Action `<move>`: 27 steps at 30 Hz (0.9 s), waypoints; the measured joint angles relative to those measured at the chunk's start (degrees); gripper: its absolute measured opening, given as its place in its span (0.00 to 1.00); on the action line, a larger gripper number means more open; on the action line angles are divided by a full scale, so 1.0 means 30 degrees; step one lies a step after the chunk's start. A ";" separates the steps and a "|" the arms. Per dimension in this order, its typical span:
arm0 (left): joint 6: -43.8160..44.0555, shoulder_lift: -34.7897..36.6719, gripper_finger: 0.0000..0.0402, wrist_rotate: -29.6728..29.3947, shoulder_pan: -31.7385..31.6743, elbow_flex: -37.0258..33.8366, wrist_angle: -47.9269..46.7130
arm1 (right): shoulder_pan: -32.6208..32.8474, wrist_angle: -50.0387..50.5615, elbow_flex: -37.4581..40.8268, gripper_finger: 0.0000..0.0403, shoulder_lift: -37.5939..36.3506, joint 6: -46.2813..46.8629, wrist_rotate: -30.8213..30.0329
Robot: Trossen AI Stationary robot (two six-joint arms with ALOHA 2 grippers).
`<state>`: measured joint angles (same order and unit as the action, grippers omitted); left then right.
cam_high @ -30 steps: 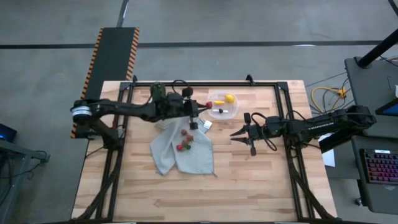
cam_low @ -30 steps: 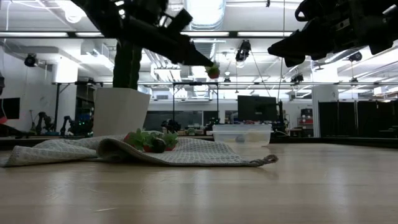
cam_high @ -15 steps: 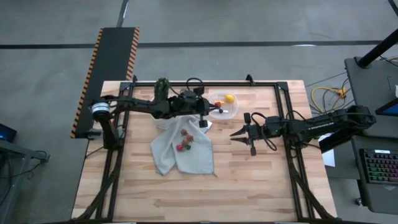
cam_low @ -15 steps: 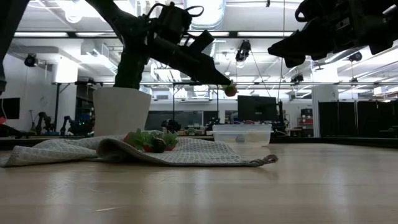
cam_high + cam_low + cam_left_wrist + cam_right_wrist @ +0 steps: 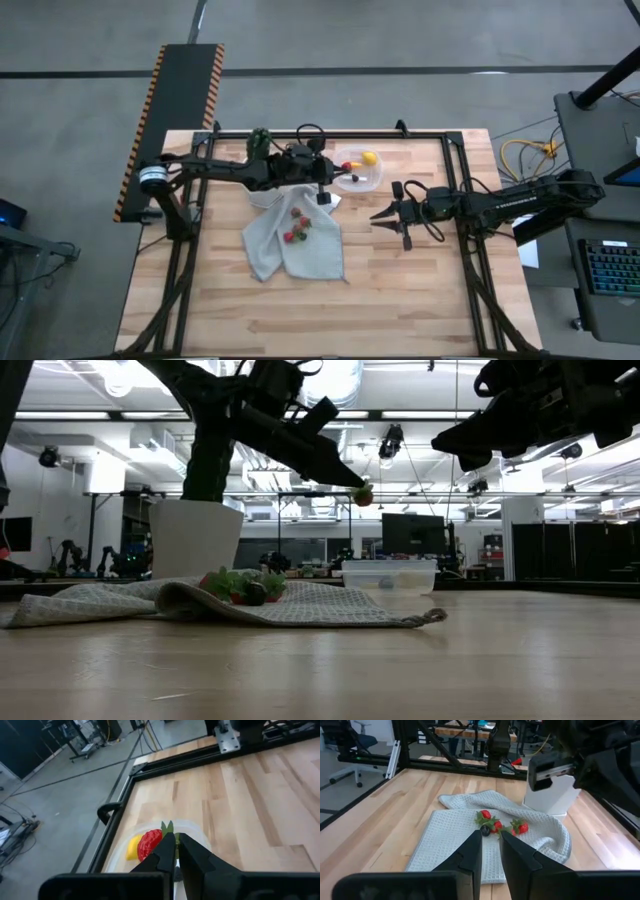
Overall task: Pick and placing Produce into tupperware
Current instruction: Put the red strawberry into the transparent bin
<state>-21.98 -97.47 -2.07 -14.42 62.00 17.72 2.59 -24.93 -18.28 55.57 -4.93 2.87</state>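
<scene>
Left gripper [image 5: 172, 837] pinched tight on a red berry [image 5: 150, 843], up over the clear container [image 5: 360, 170] w/ a lemon [image 5: 369, 157] in it. Right gripper [image 5: 381, 214] hovers nearby, fingers slightly apart, empty. Vs a sec ago: left arm's swung from the cloth [image 5: 295, 240] to the container.

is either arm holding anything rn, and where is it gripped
The left gripper is shut on a red berry, pinched at its green leafy top, above the tupperware. The right gripper holds nothing.
</scene>
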 joint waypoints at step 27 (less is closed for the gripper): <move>0.2015 0.4643 0.00 0.5552 0.2995 -0.0108 -0.2078 | 0.0051 -0.0652 0.0000 0.40 0.0000 -0.4700 -0.0991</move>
<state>-15.93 -83.54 14.59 -5.43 61.67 11.49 2.74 -26.89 -18.28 55.57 -19.03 -0.10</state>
